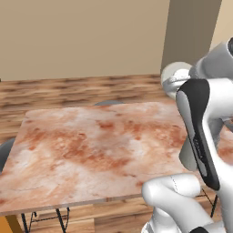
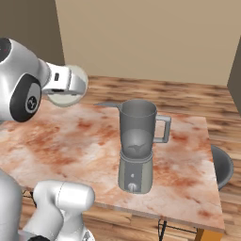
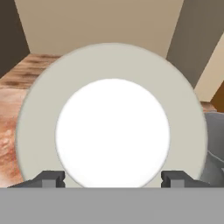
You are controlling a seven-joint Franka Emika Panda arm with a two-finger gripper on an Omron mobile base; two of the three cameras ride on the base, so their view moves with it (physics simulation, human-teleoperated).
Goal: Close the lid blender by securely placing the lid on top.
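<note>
Carrying the lid (image 3: 39, 109), we are clamping its white knob in the gripper (image 3: 113, 179), up at ten o'clock of the blender (image 2: 136, 146); next we are judging a shift over the open jar mouth

Open-mouthed blender (image 2: 136, 148) upright on marbled table (image 2: 61, 136), lid (image 2: 70, 87) aloft.

The blender (image 2: 137, 147) stood alone toward the right near part of the counter (image 2: 56, 141), its jar mouth uncovered and unobstructed above. Bare counter stretched left and far of it.
</note>
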